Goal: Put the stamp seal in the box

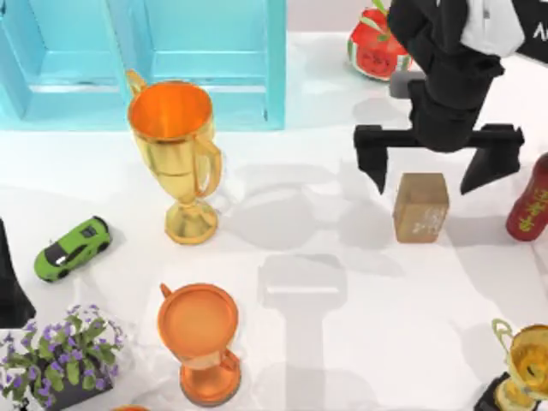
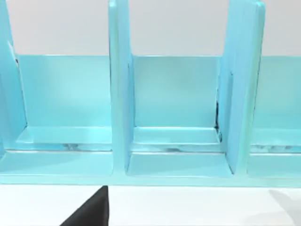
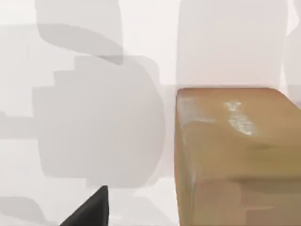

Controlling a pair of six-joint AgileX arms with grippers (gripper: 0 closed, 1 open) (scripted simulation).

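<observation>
Stamp seal, a small tan block, stands on the white worktop at the right side, well apart from the blue box at the upper left. The left arm sits parked at the far left edge; whether its tool is open cannot be told. The right tool hangs over the seal, fingers spread wide on either side of it and released. A sound grasp likely needs a straight descent, centred, before closing.

Black right arm, white collar (partly lettered), wide black fingers
</observation>
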